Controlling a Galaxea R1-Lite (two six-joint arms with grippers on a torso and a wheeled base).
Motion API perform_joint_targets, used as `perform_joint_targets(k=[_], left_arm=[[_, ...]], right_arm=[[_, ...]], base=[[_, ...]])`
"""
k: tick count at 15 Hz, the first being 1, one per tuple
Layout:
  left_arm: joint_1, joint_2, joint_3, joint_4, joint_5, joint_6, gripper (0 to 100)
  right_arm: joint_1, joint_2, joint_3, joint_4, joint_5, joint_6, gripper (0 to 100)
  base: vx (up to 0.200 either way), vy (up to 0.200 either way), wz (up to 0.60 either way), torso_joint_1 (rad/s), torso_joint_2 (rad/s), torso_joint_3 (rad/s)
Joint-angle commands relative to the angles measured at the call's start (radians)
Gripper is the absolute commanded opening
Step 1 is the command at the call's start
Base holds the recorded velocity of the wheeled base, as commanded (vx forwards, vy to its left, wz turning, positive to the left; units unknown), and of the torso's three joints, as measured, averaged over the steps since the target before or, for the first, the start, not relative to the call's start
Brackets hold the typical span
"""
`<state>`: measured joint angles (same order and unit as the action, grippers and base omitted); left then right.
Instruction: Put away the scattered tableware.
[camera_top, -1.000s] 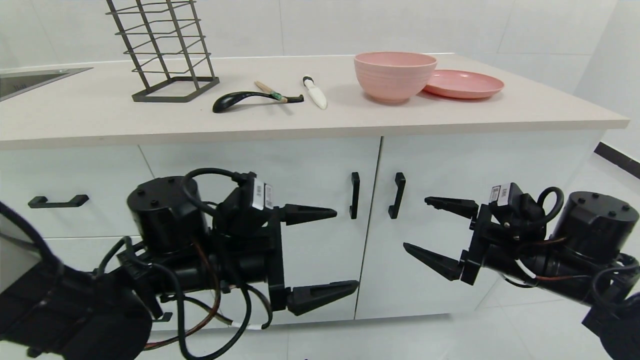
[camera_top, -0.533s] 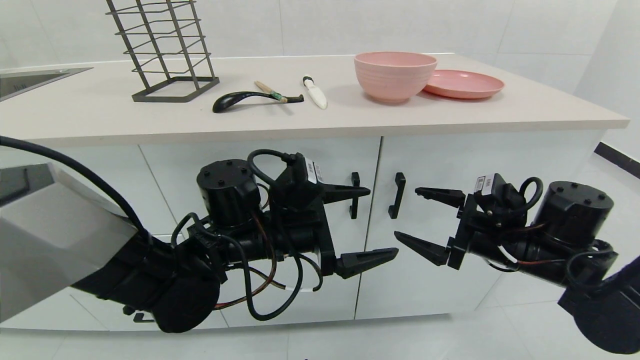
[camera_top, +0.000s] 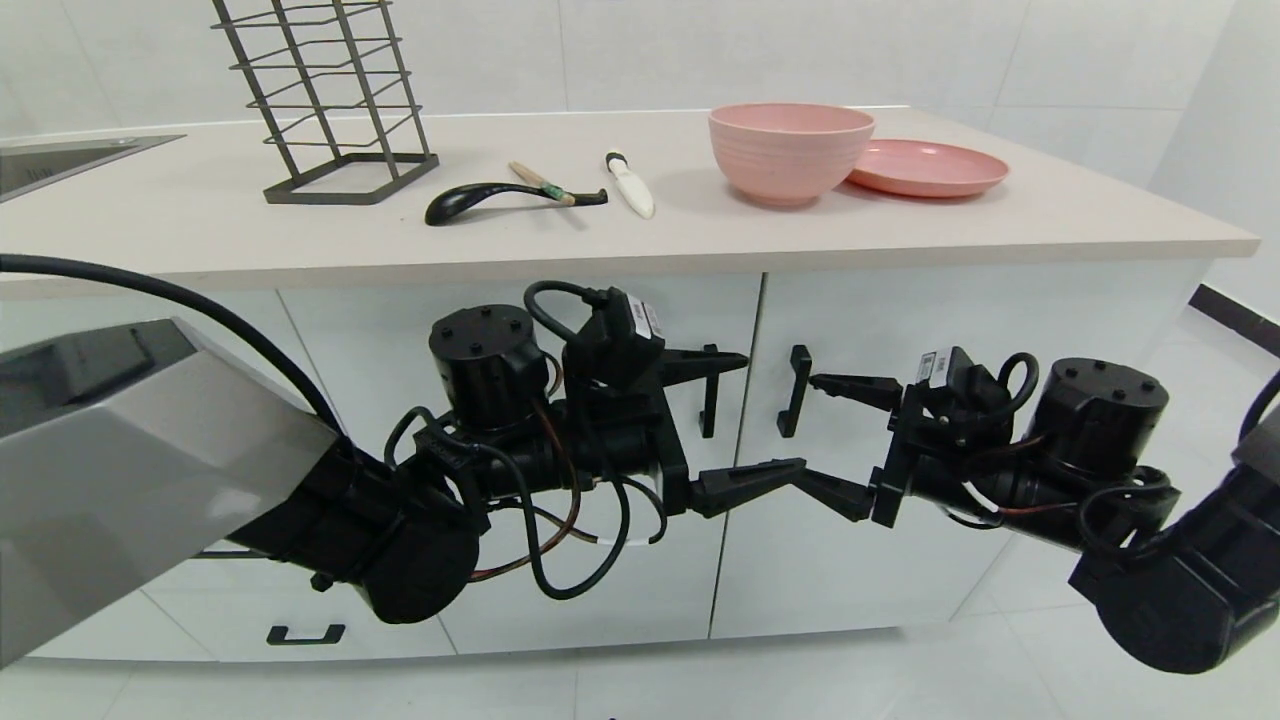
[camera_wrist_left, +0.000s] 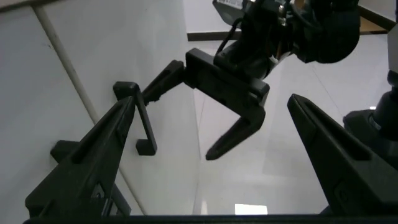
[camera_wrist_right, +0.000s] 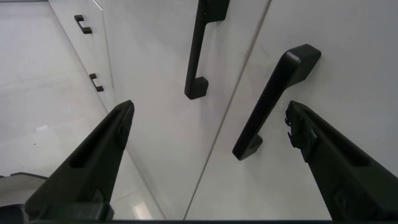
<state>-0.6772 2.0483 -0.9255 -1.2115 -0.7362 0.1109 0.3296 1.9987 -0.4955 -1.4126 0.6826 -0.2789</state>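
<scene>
Left end effector and right end effector held close together at lower centre, before cabinet handles, pink bowl, plate and black spoon laid on bench above.

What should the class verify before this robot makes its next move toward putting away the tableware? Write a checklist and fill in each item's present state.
1. Open left end effector: ok.
2. Open right end effector: ok.
3. Clearance between the two end effectors: cannot tell; their lower fingers overlap in the head view.
4. Opened cabinet doors, if storing inside: not ok; both are shut, and neither the left door handle nor the right door handle is gripped.
5. Tableware free on the counter: ok; the pink bowl, pink plate and black spoon lie in the open.
</scene>
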Motion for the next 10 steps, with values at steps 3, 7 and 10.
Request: perform_joint_targets(k=[3,7,10], left_arm=[[0.002,0.043,-0.053,-0.025,0.001,-0.019,100],[0.002,0.053,-0.045,-0.071,0.001,-0.019,100],[0.002,0.053,-0.045,-0.072,0.015,-0.02,100]], right_arm=[[-0.007,0.037,-0.037,-0.002,0.023,-0.002,100],[-0.001,0.071,-0.063,-0.006,0.049,-0.002,100],[0.02,0.068,-0.063,-0.013,0.064,-0.002,100]], base=[[0.0,0.0,0.0,0.0,0.0,0.0],[0.0,0.0,0.0,0.0,0.0,0.0],[0.0,0.0,0.0,0.0,0.0,0.0]])
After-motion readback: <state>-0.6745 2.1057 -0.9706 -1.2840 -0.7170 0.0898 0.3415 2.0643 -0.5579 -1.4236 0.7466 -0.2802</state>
